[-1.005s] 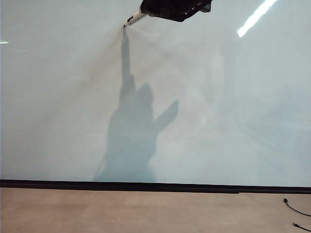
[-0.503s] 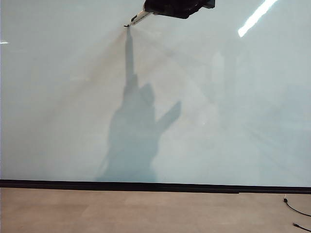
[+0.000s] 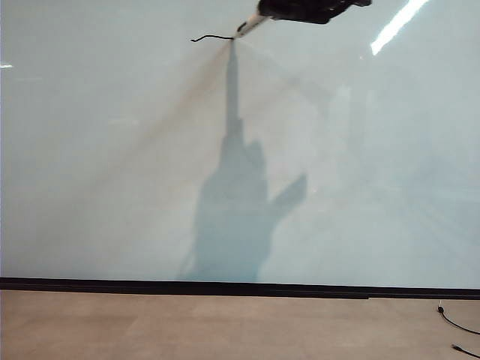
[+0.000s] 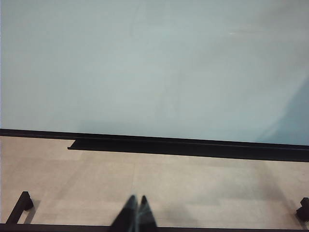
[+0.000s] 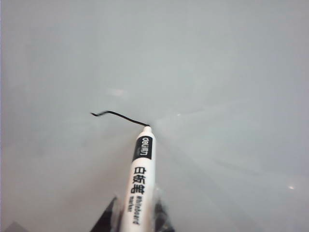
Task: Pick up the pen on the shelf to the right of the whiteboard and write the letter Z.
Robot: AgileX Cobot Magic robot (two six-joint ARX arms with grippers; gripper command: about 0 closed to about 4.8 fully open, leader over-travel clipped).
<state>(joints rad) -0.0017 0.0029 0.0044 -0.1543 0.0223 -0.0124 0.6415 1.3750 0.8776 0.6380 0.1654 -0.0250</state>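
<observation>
Office-like room: wall-sized whiteboard (image 3: 112,150)

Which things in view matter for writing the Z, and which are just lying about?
Job:
- pen, held in the shut right tool, tip on the board
- whiteboard
- first black stroke

Lying about:
- black cable on the floor
- left tool, shut, low by the floor

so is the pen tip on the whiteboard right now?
Touching. The right wrist view shows the pen, clamped in the right gripper, with its tip meeting the whiteboard exactly where the black stroke ends.
</observation>
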